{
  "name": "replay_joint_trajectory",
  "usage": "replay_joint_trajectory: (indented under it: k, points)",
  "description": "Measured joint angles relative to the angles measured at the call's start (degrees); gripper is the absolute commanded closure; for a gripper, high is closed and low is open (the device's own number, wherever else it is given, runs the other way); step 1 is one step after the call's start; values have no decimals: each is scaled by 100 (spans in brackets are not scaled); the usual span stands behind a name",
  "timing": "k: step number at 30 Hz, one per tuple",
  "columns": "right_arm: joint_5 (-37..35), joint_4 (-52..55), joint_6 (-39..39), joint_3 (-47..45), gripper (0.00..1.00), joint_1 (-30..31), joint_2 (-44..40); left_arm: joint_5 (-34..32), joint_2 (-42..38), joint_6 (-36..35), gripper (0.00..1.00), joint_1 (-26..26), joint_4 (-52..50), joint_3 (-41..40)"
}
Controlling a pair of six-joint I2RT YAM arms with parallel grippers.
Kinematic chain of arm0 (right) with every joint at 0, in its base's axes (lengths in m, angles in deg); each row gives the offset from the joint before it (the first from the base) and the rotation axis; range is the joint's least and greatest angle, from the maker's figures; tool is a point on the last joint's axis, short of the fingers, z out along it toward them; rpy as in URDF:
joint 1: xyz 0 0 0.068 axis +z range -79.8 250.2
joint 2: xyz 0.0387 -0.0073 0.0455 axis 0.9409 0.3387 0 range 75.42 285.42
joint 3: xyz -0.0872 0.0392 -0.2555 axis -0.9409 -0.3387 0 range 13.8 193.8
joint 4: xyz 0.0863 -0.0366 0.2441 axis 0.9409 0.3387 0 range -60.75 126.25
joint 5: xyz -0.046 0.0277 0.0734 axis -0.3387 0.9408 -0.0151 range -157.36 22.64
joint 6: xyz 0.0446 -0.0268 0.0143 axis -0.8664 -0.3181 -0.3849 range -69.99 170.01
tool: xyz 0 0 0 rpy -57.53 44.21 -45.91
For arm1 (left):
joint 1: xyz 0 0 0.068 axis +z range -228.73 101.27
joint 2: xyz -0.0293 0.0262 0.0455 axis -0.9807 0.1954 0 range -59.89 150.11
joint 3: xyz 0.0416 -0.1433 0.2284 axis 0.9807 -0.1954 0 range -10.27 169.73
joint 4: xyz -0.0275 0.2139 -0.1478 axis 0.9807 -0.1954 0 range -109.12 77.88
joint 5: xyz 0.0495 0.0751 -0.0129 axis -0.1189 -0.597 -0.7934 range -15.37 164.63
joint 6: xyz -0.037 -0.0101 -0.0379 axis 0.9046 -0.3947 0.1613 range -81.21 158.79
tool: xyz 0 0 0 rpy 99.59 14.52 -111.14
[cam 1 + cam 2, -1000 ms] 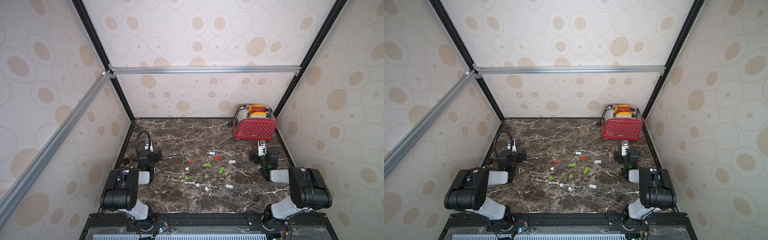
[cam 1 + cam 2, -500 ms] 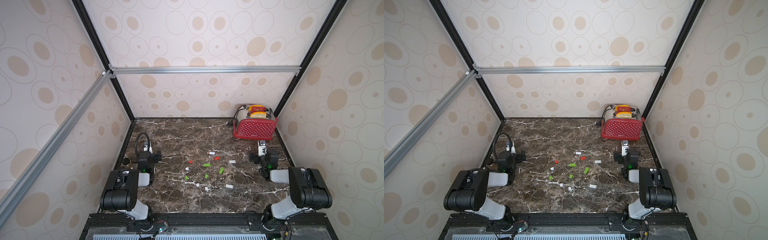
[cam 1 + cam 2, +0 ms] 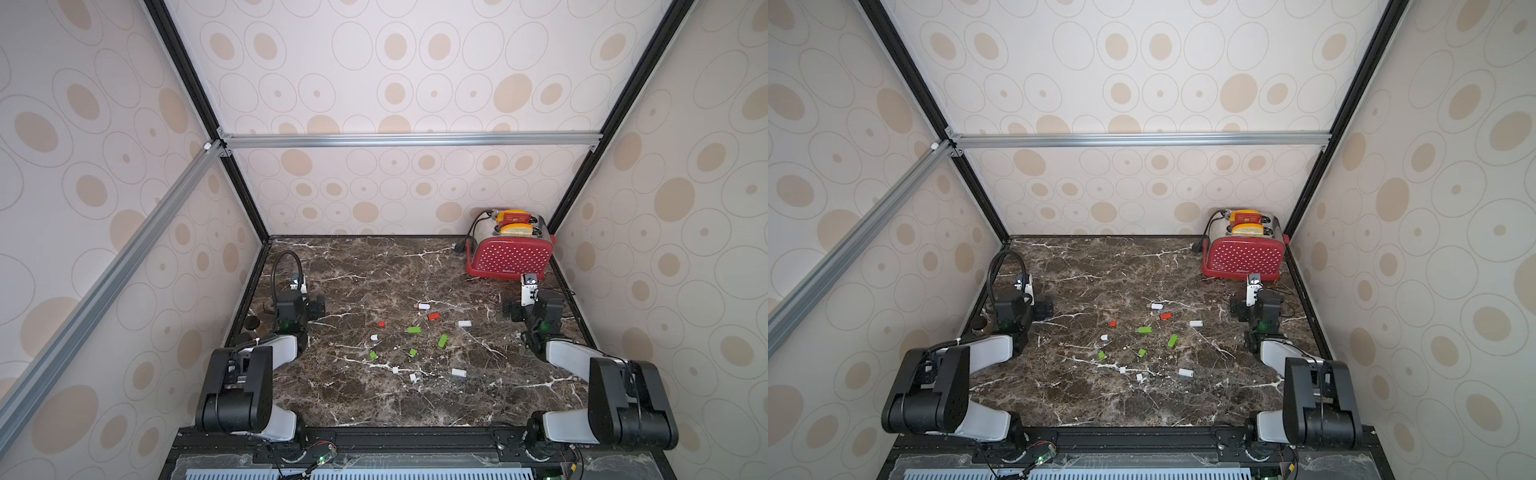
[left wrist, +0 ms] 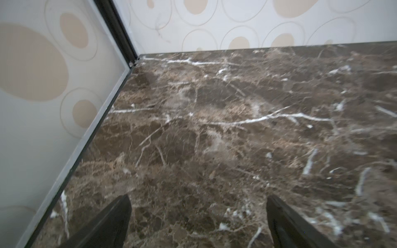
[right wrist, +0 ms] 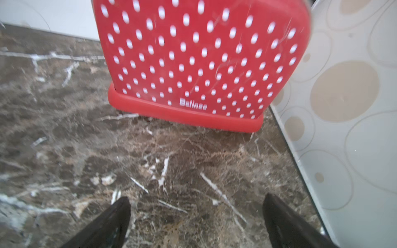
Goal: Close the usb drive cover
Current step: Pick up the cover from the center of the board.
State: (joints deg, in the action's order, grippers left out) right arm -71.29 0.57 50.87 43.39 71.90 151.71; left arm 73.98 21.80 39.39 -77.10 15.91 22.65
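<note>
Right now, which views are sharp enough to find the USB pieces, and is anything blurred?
In both top views: evenly lit, USB pieces sharp but tiny. Right wrist view: toaster soft, its dots smeared. Left wrist view: slightly soft marble table only, no pieces.

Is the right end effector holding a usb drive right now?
No, the right end effector stands open and empty, facing the red toaster.

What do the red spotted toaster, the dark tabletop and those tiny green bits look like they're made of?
Toaster: smooth red shell with white dots, likely painted metal or plastic; its silvery top suggests metal. Tabletop: dark brown with white veins, marble or a marble-look laminate, faint sheen. Green bits: bright, opaque, probably plastic; too small to be sure.
</note>
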Motion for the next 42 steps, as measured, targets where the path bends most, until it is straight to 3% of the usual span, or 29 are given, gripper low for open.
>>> replay_joint_trajectory:
  k: [7,15,25,30,37,42]
  points:
    - [109,1661,-901,898,0,208,-817,1585,-1023,-651,1,0,-1729,1204]
    - [518,3169,-2100,1545,0,214,-1294,3001,-1169,-1637,1,-63,-3827,1967]
    - [1388,3956,-2391,1801,0,234,-1231,3126,-1217,-3222,1,-778,-5600,2081]
    - [1462,4236,-2044,1908,0,446,-1185,2979,-798,-3552,1,-946,-6008,2448]
    - [1624,4417,-1526,2138,0,787,-848,2699,-413,-3849,1,-1633,-6266,2529]
    - [1727,4444,-1386,2277,0,833,-619,2505,-122,-4015,6,-1939,-6317,2529]
